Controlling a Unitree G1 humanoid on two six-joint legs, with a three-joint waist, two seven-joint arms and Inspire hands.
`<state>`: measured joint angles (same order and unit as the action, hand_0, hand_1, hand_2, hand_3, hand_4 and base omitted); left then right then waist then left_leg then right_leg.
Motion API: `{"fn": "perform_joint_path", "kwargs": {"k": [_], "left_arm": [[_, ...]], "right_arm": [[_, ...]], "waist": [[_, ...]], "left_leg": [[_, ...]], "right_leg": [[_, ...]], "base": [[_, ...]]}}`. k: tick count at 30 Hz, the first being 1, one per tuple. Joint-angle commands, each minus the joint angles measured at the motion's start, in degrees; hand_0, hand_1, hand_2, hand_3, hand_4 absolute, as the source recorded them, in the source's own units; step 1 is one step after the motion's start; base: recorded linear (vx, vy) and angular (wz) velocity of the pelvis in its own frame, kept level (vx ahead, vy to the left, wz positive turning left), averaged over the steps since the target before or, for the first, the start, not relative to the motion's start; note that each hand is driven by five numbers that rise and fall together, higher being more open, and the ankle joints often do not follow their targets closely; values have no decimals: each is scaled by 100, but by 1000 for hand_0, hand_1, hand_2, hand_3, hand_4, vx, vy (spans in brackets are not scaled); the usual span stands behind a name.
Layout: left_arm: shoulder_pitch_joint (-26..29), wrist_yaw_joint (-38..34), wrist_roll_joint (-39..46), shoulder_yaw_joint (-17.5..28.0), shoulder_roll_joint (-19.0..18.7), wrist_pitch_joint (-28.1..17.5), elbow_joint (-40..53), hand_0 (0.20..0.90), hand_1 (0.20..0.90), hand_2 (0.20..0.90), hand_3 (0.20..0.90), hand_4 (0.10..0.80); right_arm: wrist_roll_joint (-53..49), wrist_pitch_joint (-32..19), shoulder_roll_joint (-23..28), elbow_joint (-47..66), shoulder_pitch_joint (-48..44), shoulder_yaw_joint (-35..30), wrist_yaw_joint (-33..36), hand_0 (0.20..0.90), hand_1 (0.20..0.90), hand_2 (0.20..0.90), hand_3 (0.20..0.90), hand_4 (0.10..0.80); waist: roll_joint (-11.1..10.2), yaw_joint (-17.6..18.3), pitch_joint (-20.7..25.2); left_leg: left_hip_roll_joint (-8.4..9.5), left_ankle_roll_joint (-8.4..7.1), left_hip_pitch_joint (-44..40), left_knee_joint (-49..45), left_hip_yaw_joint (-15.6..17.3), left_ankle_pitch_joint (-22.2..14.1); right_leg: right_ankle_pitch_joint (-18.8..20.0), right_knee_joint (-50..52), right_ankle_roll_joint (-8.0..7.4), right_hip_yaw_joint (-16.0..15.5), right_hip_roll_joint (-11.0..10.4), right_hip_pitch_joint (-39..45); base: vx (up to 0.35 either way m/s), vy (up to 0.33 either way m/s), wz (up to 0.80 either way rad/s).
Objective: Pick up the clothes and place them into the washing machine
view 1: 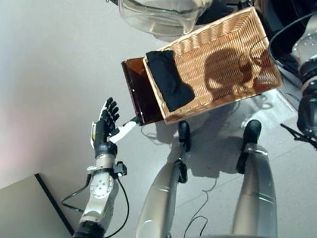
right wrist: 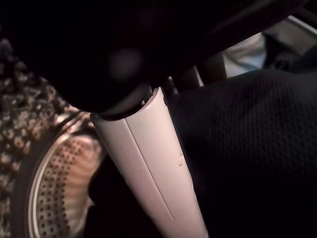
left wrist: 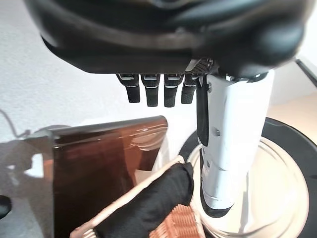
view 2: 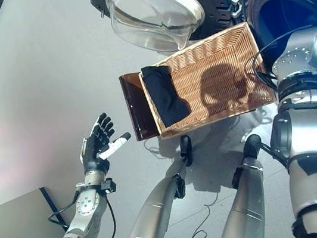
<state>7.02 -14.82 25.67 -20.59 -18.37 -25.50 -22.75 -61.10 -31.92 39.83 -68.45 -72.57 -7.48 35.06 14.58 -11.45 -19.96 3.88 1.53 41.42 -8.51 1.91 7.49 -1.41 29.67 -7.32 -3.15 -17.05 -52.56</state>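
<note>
The left hand (view 2: pixel 96 146) is held up with its fingers spread, holding nothing, just beside a brown panel (view 1: pixel 140 92) at the basket (view 1: pixel 235 34). The right hand (right wrist: pixel 148 163) is inside the washer (view 2: pixel 286 8) with dark cloth (right wrist: pixel 252 148) against its thumb; I cannot tell if it grips. More dark clothes (view 1: pixel 170 79) hang over the basket's near end.
</note>
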Motion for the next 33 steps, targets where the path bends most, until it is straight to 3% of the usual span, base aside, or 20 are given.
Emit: {"fn": "perform_joint_path", "kwargs": {"k": [1,4,6,8,9,10,11,12,13,19,33], "left_arm": [[-246,-52,66,406,-161,-482,288,900,900,900,900,800],[-276,-78,23,387,-174,-500,325,900,900,900,900,800],[-259,-100,22,395,-170,-502,298,900,900,900,900,800],[-271,-122,35,394,-174,-526,279,900,900,900,900,800],[-263,-121,36,398,-166,-525,277,900,900,900,900,800],[-285,-113,46,380,-162,-524,283,900,900,900,900,800],[-295,-116,39,358,-172,-529,290,900,900,900,900,800],[-289,-129,41,358,-166,-523,305,900,900,900,900,800],[-292,-143,31,357,-175,-522,312,900,900,900,900,800],[-306,-195,31,391,-102,-507,210,900,900,900,900,800],[-293,-184,118,388,-17,-514,238,900,900,900,900,800]], "right_arm": [[863,-416,1045,992,-145,764,-79,200,200,200,200,300],[950,-388,1232,927,-97,741,30,200,200,200,200,300],[964,-370,1241,897,-135,755,52,200,200,200,200,300],[1030,-322,1279,890,-233,853,42,200,200,200,200,300],[1033,-319,1282,889,-249,865,46,200,200,200,200,300],[1044,-307,1312,865,-276,890,60,288,288,288,288,363],[1075,-307,1314,853,-307,941,75,540,540,540,540,543],[1155,-280,1326,850,-358,997,146,900,900,900,900,800],[1229,-244,1355,852,-361,1032,179,900,900,900,900,800],[1214,-172,1390,771,-374,1162,75,900,900,900,900,800],[770,-216,907,401,-312,978,-207,900,900,900,900,800]], "waist": [[189,-140,750],[284,-145,685],[269,-153,726],[294,-169,680],[275,-170,722],[279,-177,736],[301,-190,704],[302,-194,750],[331,-186,708],[349,-182,752],[445,-198,705]], "left_leg": [[-214,-575,-39,34,-199,-456],[-243,-586,-50,178,-152,-273],[-228,-608,-124,269,-190,-347],[-249,-610,-150,460,-139,-134],[-234,-631,-215,503,-177,-231],[-240,-632,-282,625,-183,-191],[-263,-621,-281,694,-153,-54],[-266,-653,-401,833,-187,-101],[-282,-647,-385,861,-148,36],[-278,-658,-531,1077,-153,76],[-243,-583,-524,1164,-115,47]], "right_leg": [[-481,-247,280,-56,236,600],[-376,-264,304,-73,242,492],[-483,-287,277,-8,267,530],[-328,-372,291,-30,288,454],[-456,-380,261,23,289,504],[-454,-407,251,20,294,505],[-329,-422,272,-32,310,458],[-450,-441,239,14,321,507],[-295,-434,268,-34,338,448],[-299,-504,258,-46,366,478],[-228,-481,254,93,396,239]], "base": [[27,-13,-3],[-48,10,-1],[96,-14,-3],[9,5,-6],[139,-15,-10],[42,-5,-11],[59,-3,-14],[-58,-1,-12],[45,-19,-14],[28,-7,-4],[2,0,0]]}}
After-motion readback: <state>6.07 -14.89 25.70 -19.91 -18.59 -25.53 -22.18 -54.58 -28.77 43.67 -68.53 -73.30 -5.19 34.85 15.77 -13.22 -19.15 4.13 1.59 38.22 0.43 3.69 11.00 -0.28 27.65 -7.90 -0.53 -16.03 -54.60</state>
